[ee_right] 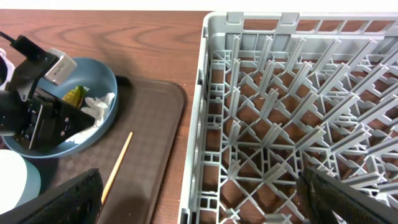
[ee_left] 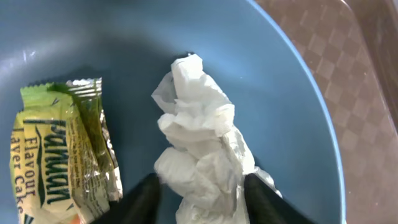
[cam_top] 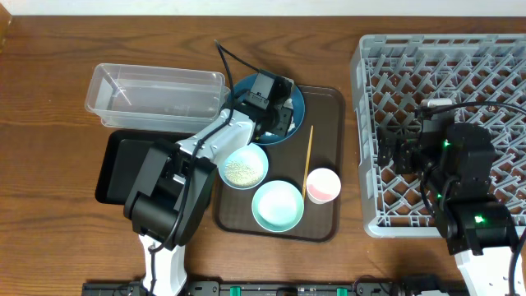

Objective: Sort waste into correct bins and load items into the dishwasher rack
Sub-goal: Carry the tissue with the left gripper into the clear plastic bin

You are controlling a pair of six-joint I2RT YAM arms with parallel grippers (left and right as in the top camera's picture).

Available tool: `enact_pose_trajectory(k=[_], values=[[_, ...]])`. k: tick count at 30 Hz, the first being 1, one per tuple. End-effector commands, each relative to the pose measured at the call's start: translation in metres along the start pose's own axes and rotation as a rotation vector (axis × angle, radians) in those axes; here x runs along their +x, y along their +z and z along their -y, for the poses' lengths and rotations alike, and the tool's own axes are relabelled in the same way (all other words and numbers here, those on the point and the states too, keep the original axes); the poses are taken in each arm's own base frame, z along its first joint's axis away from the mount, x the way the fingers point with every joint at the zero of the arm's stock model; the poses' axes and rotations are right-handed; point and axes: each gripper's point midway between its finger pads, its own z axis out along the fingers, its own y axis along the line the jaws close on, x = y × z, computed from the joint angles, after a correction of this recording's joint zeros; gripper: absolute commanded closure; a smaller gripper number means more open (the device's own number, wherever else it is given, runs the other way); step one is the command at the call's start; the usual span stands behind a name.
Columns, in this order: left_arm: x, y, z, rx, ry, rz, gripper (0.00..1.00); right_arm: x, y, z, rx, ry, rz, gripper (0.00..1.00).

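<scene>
Between the jaws of the left gripper, set narrow, the crumpled white tissue is bracketed, soft and puffy; a firm pinch can't be confirmed. It's sat on the glossy blue plate beside the crinkly foil wrapper. Waste sorting looks underway, so a squeeze and lift binward are probably needed. The right gripper is held wide over the rack.

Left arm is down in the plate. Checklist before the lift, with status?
1. Tissue sits between the left gripper fingers: ok.
2. Jaws firmly shut on the tissue: cannot tell.
3. Wrapper outside the jaws: ok, though it lies close beside one finger.
4. Fingers off the plate surface: cannot tell, tips are blurred in the wrist view.
5. Clear tub unobstructed: ok.
6. Right gripper open over the rack, away from the plate: ok.
</scene>
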Motion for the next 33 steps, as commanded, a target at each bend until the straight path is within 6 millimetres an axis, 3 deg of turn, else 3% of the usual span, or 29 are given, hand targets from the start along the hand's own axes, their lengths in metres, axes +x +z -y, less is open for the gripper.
enact_pose_trajectory(k=[1, 8, 13, 15, 19, 23, 26, 31, 33], values=[[0.002, 0.002, -0.002, -0.013, 0.004, -0.011, 0.66, -0.009, -0.004, -0.002, -0.010, -0.010, 0.021, 0.01], [0.004, 0.002, -0.002, -0.015, 0.002, -0.020, 0.92, -0.009, -0.004, -0.002, -0.010, -0.010, 0.021, 0.01], [-0.001, -0.004, -0.002, -0.018, 0.003, -0.005, 0.94, -0.009, -0.004, -0.002, -0.009, -0.011, 0.021, 0.01], [-0.011, -0.017, -0.002, -0.022, 0.003, 0.030, 0.94, -0.009, -0.004, -0.002, -0.009, -0.011, 0.021, 0.01], [-0.047, -0.065, -0.005, -0.025, -0.002, 0.155, 0.94, -0.010, -0.004, -0.002, -0.009, -0.011, 0.022, 0.01], [-0.080, -0.126, -0.039, -0.149, -0.044, 0.302, 0.94, -0.010, -0.004, -0.002, -0.009, -0.011, 0.022, 0.01], [-0.084, -0.158, -0.075, -0.269, -0.098, 0.345, 0.94, -0.010, -0.004, -0.002, -0.009, -0.011, 0.022, 0.01], [-0.065, -0.174, -0.132, -0.384, -0.194, 0.296, 0.93, -0.010, -0.004, -0.002, -0.009, -0.011, 0.025, 0.01], [-0.057, -0.175, -0.145, -0.403, -0.221, 0.270, 0.87, -0.011, -0.004, -0.002, -0.009, -0.011, 0.026, 0.01]])
